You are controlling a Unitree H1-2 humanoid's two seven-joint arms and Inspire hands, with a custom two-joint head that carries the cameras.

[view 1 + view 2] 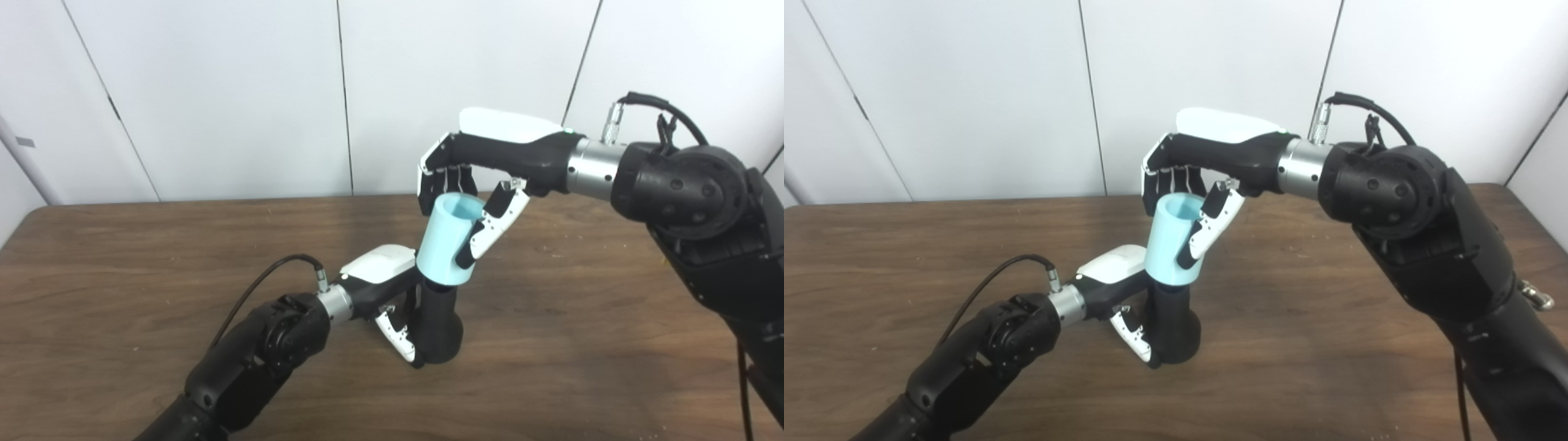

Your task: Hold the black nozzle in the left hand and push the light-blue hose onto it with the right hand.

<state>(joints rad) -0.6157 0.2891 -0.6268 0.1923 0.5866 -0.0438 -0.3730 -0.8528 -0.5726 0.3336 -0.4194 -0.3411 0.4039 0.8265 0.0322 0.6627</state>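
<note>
White wall panels back a dark wooden bench (122,257). At centre, the left hand (392,294) has its fingers clamped on an upright black plastic nozzle (440,324). At 12 o'clock above it, the right hand (484,177) grips the light-blue cylindrical hose (444,245), seated on the nozzle's top.

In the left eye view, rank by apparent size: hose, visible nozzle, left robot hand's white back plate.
1. Hose.
2. Nozzle, slightly smaller; its top is hidden inside the hose.
3. White back plate.

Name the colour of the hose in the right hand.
Light blue hose, clearest in the left eye view.
</note>
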